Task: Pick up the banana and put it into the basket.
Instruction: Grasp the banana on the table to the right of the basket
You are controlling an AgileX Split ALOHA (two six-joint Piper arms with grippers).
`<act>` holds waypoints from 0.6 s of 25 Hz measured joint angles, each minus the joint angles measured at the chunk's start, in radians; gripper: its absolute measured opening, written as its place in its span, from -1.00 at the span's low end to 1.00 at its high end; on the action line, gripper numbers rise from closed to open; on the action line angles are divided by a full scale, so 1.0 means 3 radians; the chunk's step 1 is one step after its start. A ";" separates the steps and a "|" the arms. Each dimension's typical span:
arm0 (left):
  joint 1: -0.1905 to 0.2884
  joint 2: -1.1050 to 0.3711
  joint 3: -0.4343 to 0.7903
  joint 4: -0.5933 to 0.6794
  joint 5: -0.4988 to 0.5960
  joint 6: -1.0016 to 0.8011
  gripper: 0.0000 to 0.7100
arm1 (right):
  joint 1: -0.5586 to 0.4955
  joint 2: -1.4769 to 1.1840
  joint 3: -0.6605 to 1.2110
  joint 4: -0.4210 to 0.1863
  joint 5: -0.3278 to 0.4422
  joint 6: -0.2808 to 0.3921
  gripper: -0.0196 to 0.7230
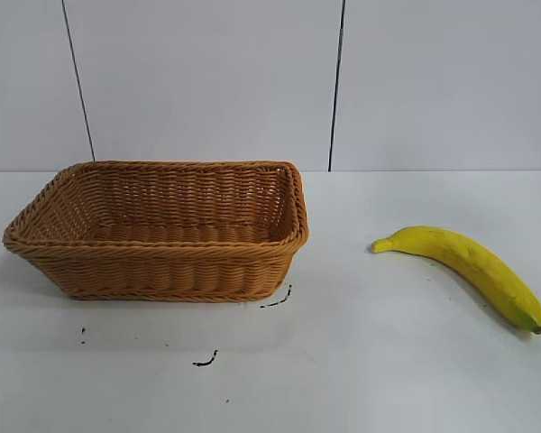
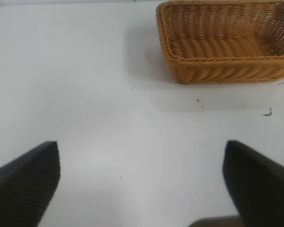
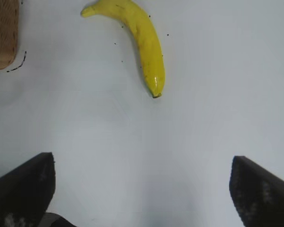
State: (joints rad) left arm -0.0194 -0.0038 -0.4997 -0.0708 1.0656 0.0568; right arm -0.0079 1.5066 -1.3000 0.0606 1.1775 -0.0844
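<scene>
Nothing of the task was done: the banana (image 1: 469, 269) lay on the white surface (image 1: 361, 370), well apart from the basket (image 1: 162, 230) and off its right-hand end in the exterior view, with its stem tip pointing toward the basket and its dark end farthest from it. The basket held nothing that the pictures showed. Everything was left: reaching the banana, closing on it, carrying it over the basket's rim and letting go

Neither arm appeared in the exterior view. The right gripper (image 3: 142, 189) hung over bare surface short of the banana, looking steeply down, its two dark fingers (image 3: 260, 189) spread wide with nothing between them; the banana's dark end was the part nearest it, and a corner of the basket showed beyond. The left gripper (image 2: 142, 184) sat on the far side of the basket from the banana, aimed at a shallower slant, its fingers also spread wide and empty; it looked parked
</scene>
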 joint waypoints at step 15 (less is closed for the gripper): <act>0.0000 0.0000 0.0000 0.0000 0.0003 0.0000 0.95 | 0.0212 0.1311 -0.0504 0.0018 -0.0553 -0.0962 0.91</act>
State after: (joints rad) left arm -0.0194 -0.0038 -0.4997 -0.0708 1.0665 0.0568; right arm 0.0558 1.8998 -1.4513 0.0662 1.0116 -0.3731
